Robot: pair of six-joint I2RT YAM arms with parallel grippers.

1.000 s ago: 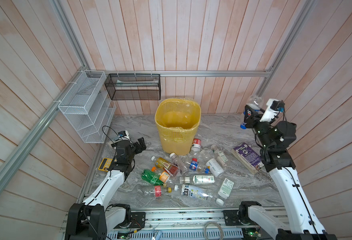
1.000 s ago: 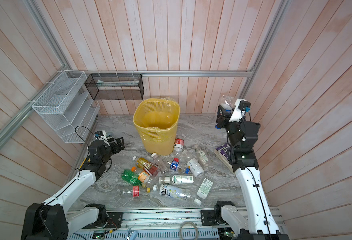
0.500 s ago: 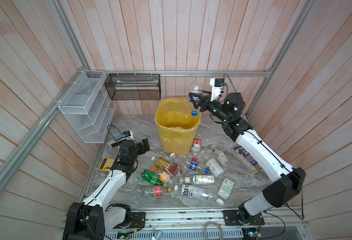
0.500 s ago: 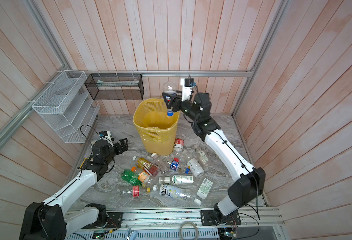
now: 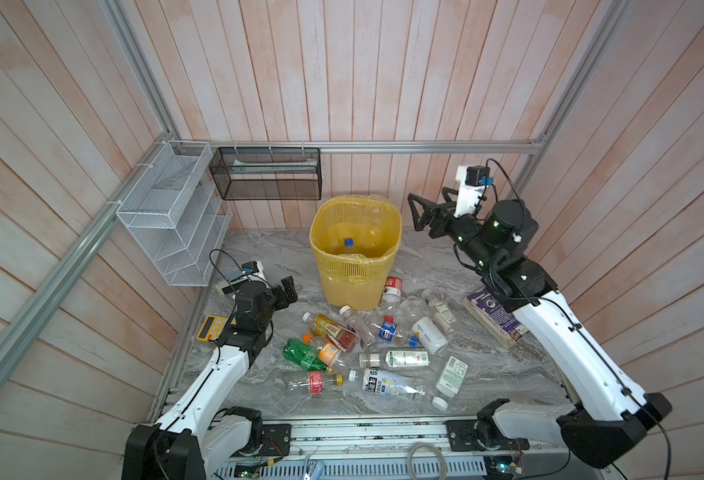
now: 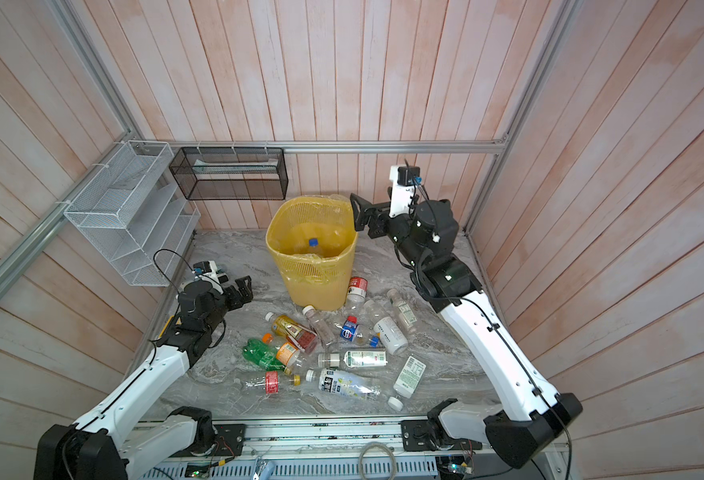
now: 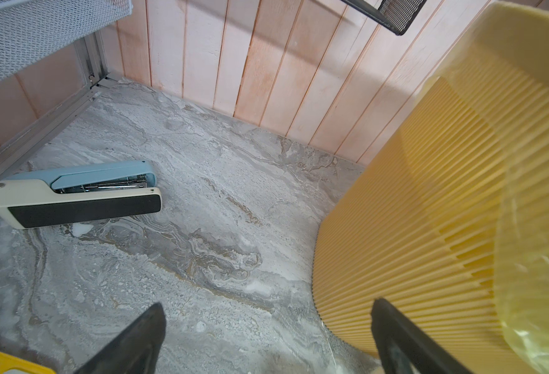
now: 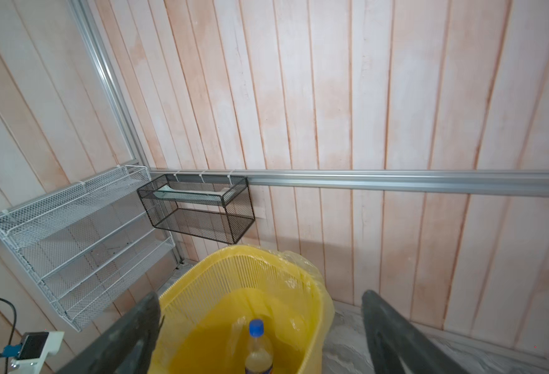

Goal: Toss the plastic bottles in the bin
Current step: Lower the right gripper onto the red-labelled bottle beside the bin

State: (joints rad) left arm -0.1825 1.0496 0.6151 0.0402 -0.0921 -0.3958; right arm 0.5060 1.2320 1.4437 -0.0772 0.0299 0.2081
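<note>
One blue-capped bottle (image 5: 347,244) sits cap-up inside the bin (image 5: 356,286). Roughly twelve more plastic bottles (image 5: 402,358), incl. one green bottle (image 5: 302,353), lie overlapped on the surface (image 5: 491,370) in front of it, so the count is approximate. Right hand (image 5: 427,199) is spread wide and empty beside the bin rim; left hand (image 5: 286,291) is also wide and empty, low, left of the bin. The bottles look light, thin-walled and slick, so I'd pinch mid-body across the label.

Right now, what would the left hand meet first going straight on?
Probably the yellow bin, close ahead of the open left hand; depth is unclear, so the marble tabletop might come first.
</note>
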